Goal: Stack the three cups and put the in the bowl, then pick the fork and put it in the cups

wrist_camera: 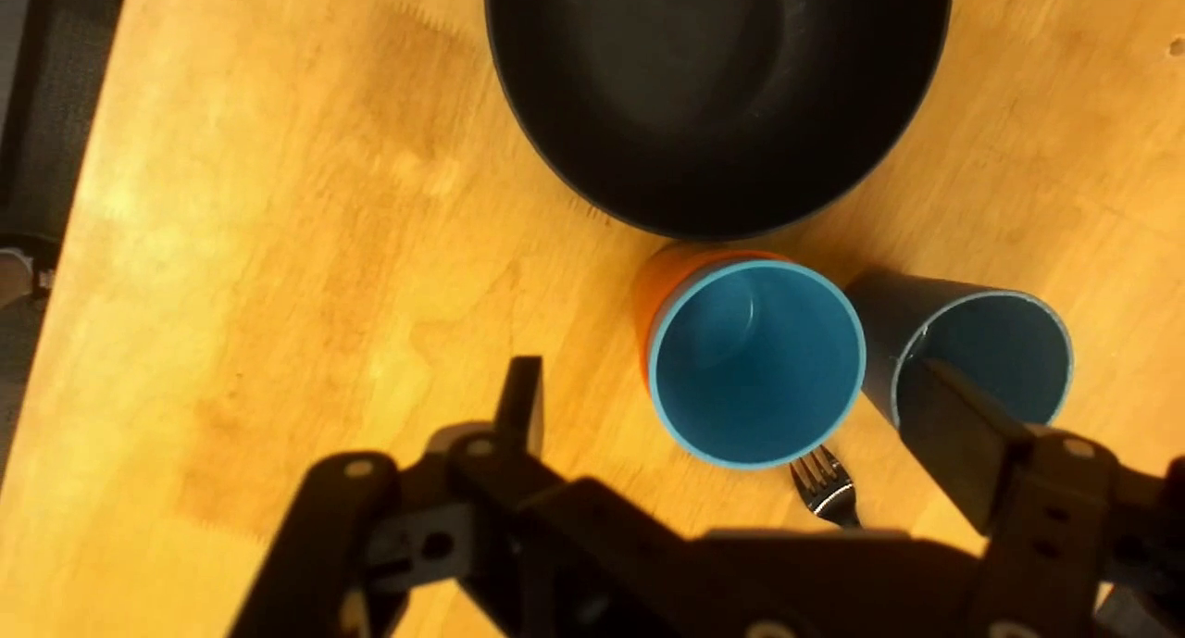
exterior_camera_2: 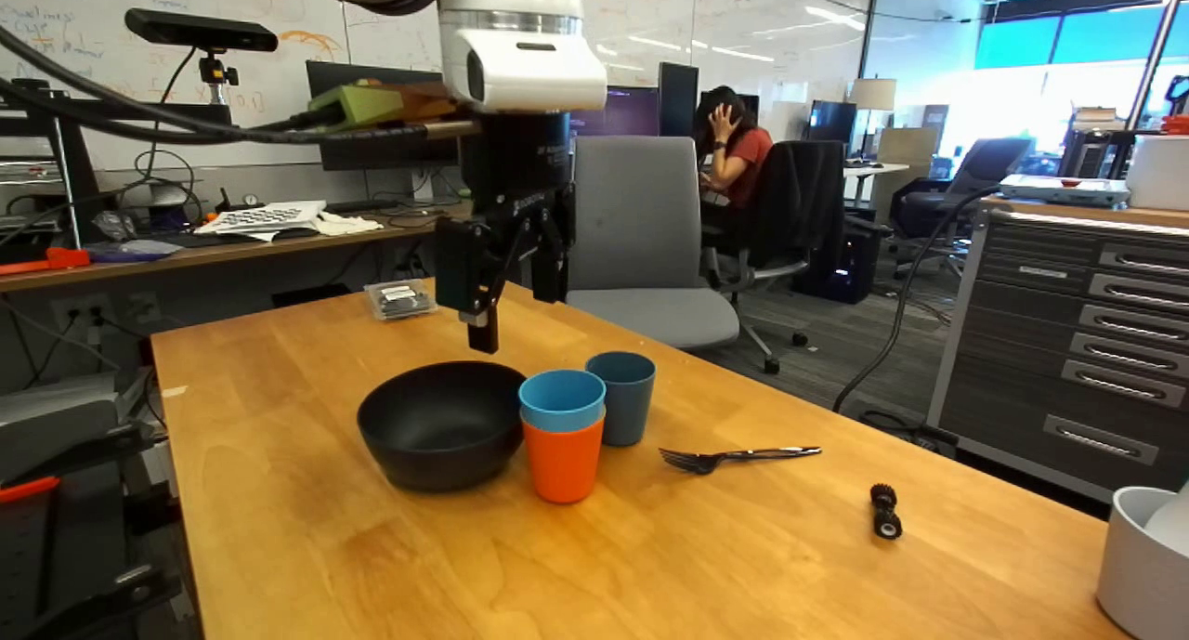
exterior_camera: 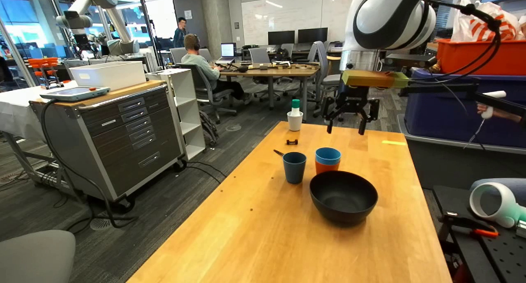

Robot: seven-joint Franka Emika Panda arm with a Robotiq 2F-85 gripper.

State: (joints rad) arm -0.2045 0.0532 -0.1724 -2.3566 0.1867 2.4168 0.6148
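Nesting in the orange cup, the light blue cup stands below widely parted fingers.

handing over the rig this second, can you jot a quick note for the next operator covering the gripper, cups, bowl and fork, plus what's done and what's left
Gripper: open, holding nothing, raised above the table.
Light blue cup: nested in the orange cup.
Dark teal-blue cup: upright beside them, on its own.
Bowl: on the table next to the orange cup, no cup in it.
Fork: lying on the table, tines towards the cups.
Done: two cups stacked.
Left: add the third, set all three in the bowl, then put the fork in them.
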